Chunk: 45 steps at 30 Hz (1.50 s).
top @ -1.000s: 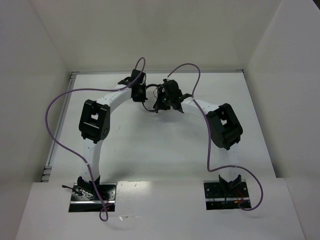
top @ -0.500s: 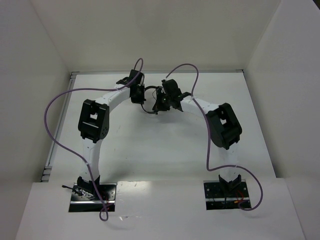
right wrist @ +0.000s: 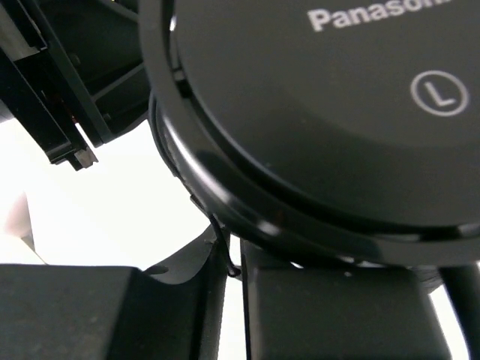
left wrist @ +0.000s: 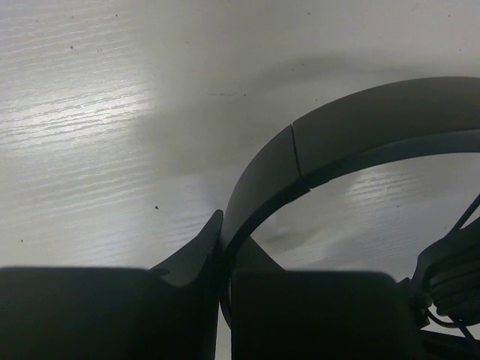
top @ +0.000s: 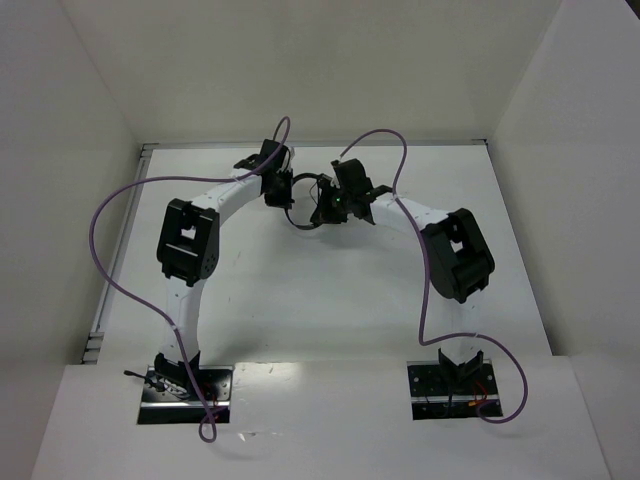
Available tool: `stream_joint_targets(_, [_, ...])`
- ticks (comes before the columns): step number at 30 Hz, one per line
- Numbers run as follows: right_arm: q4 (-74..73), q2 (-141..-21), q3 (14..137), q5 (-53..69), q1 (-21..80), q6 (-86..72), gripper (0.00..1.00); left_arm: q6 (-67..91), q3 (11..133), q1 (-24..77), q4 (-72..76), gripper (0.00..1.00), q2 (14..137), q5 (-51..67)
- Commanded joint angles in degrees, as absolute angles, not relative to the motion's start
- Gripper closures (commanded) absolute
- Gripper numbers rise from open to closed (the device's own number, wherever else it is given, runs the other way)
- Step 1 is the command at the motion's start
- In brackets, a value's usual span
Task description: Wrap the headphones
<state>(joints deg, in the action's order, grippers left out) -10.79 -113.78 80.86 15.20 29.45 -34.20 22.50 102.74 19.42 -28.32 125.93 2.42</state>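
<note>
Hidden / unclear:
- In the top view the headphones [top: 302, 177] are mostly masked by the two wrists. Only a thin dark arc is made out between them, and the ear pads cannot be separated from the gripper bodies.
- In the left wrist view the headband [left wrist: 352, 127] is cut off by the right edge. One ear cup [left wrist: 450, 277] is seen only in part, low at the right, in shadow.
- The right wrist view is almost filled by the outer face of the ear cup marked "L" [right wrist: 322, 112]. Its brand lettering is cropped by the top edge.
- A black angular part [right wrist: 52, 112] at upper left is not identified.

Grippers:
- The left gripper [left wrist: 225, 262] is seen clamped on the middle of the headband.
- The right gripper [right wrist: 231, 255] shows only a narrow slit between its fingers, and the thin cord [right wrist: 223, 244] runs down into it. Whether the cord is pinched cannot be told.

Position / room:
- The headphones are held at the far middle of the table [top: 300, 300], between the two grippers and clear of the back wall [top: 320, 80].
- Bare tabletop is seen toward the arm bases and to both sides.
- Purple cables [top: 105, 250] loop above the arms.

Orientation:
- The headband arch is seen rising from the left fingers and sweeping to the right.
- The long axis runs roughly left to right between the wrists.
- The "L" cup's flat outer face is turned toward the right wrist camera.
</note>
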Motion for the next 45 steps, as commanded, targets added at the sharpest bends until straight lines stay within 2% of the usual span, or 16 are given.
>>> stream_joint_targets(1, [-18.2, -114.9, 77.9, 16.1, 28.9, -32.3, 0.83, 22.4, 105.5, 17.7, -19.0, 1.00, 121.0, 2.8])
stream_joint_targets(6, [-20.4, -114.9, 79.0, 16.1, 28.9, -32.3, 0.79, 21.8, 105.5, 17.7, -19.0, 1.00, 121.0, 2.3])
stream_joint_targets(14, [-23.6, -114.3, 78.5, 15.6, 28.9, -32.3, 0.79, 19.1, 106.6, 17.7, -19.5, 1.00, 121.0, -0.7])
stream_joint_targets(17, [-24.1, -112.9, 78.5, 14.2, 28.9, -32.3, 0.71, 17.8, 107.9, 17.7, -20.0, 1.00, 121.0, -1.2])
stream_joint_targets(22, [-24.1, -112.9, 78.0, 13.4, 28.9, -31.7, 0.71, 16.6, 109.0, 17.7, -21.2, 1.00, 121.6, -0.1])
stream_joint_targets(24, [-23.3, -112.9, 77.3, 13.4, 28.9, -31.7, 0.68, 16.0, 110.6, 17.7, -22.8, 1.00, 123.0, 0.5])
stream_joint_targets(28, [-19.8, -109.3, 72.9, 14.4, 28.9, -31.7, 0.51, 14.7, 112.7, 17.7, -25.9, 1.00, 124.6, 0.5])
stream_joint_targets(29, [-18.9, -106.9, 71.8, 13.9, 28.9, -31.7, 0.43, 13.8, 112.7, 17.7, -25.9, 1.00, 124.6, 0.0])
stream_joint_targets(31, [-16.5, -104.0, 69.0, 12.8, 28.9, -31.7, 0.34, 12.3, 112.7, 17.7, -27.4, 1.00, 124.6, 0.0])
stream_joint_targets(32, [-15.9, -102.4, 68.3, 11.6, 28.9, -31.0, 0.21, 12.3, 112.7, 17.7, -27.4, 1.00, 125.2, -0.7])
stream_joint_targets(33, [-15.9, -98.9, 67.1, 10.6, 28.9, -31.0, 0.00, 11.1, 112.7, 17.7, -28.2, 1.00, 125.2, -0.7])
stream_joint_targets(39, [-18.2, -85.3, 65.7, -2.7, 28.9, -28.4, 0.00, 9.1, 110.0, 17.7, -30.1, 1.00, 125.2, -1.2])
stream_joint_targets(45, [-16.5, -77.2, 62.7, -4.8, 28.3, -26.3, 0.00, 5.5, 107.2, 17.7, -33.7, 1.00, 124.6, 1.3])
